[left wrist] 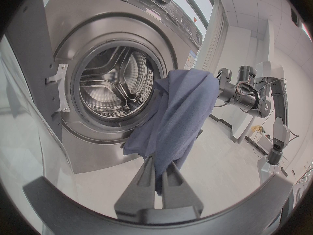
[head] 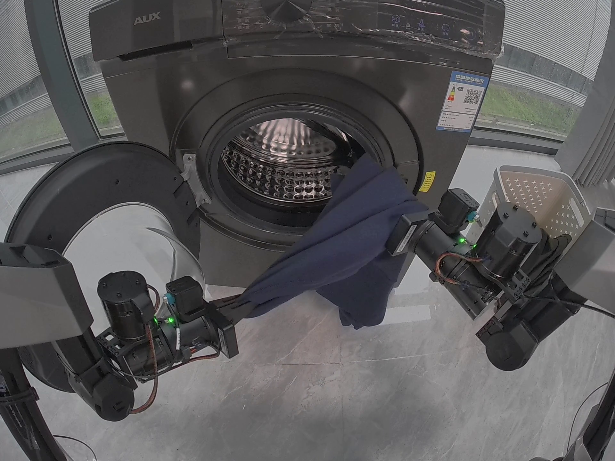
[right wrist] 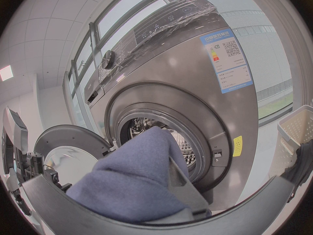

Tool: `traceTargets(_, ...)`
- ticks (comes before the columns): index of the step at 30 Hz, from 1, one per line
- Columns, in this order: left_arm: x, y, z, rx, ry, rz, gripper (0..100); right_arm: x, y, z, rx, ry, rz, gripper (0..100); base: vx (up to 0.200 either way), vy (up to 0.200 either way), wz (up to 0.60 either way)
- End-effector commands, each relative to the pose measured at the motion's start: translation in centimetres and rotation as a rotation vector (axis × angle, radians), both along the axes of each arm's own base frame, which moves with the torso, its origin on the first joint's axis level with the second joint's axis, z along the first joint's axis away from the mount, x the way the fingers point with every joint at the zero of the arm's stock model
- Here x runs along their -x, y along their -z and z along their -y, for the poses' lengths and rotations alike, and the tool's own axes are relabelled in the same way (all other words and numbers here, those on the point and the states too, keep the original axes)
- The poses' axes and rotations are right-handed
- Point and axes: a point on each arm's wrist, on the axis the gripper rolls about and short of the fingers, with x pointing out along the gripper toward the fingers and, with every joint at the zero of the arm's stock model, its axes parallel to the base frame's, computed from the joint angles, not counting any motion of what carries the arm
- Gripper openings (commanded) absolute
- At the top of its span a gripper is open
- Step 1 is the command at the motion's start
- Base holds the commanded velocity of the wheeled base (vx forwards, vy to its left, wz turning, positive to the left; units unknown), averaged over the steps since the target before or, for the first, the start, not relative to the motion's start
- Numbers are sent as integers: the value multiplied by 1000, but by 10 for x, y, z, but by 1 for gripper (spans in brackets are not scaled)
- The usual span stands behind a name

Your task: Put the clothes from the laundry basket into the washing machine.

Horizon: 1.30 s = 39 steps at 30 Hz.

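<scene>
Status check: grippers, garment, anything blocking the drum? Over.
Left gripper shut on blue garment, low by the open door. Right gripper shut on it too, at drum opening. Garment stretched between, not yet inside. Nothing blocking.

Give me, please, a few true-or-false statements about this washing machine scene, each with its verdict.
1. The washing machine door stands open. True.
2. The blue garment lies wholly inside the drum. False: it hangs outside, stretched across the front of the opening.
3. The left gripper has its jaws shut on the blue garment. True.
4. The laundry basket is empty. False: dark clothing hangs over its edge.
</scene>
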Motion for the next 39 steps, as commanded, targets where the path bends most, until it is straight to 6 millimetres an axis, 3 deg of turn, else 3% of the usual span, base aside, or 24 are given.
traceTargets(1, -1, 10, 2, -12, 13, -30, 100, 3, 1, -1, 0, -6, -3, 0, 0, 0, 0)
traceTargets(7, 5, 14, 1, -22, 24, -54, 100, 0, -2, 1, -5, 4, 5, 0, 0, 0, 0)
traceTargets(11, 30, 15, 3, -44, 73, -100, 100, -5, -2, 8, -4, 21, 7, 0, 0, 0, 0)
traceTargets(13, 34, 8, 4, -33, 91, -76, 100, -4, 0, 8, 0, 12, 1, 0, 0, 0, 0)
traceTargets(17, 24, -9, 16, 13, 123, 7, 100, -1, 1, 0, 4, -10, 1, 0, 0, 0, 0)
traceTargets(24, 11, -34, 58, 103, 216, 133, 100, 6, 13, -22, 19, -68, -25, 0, 0, 0, 0)
traceTargets(33, -19, -14, 82, 109, 190, 124, 100, 19, 3, -47, -6, -135, 6, 0, 0, 0, 0)
traceTargets(39, -24, -2, 90, 101, 195, 105, 100, 23, 1, -54, -13, -157, 12, 0, 0, 0, 0)
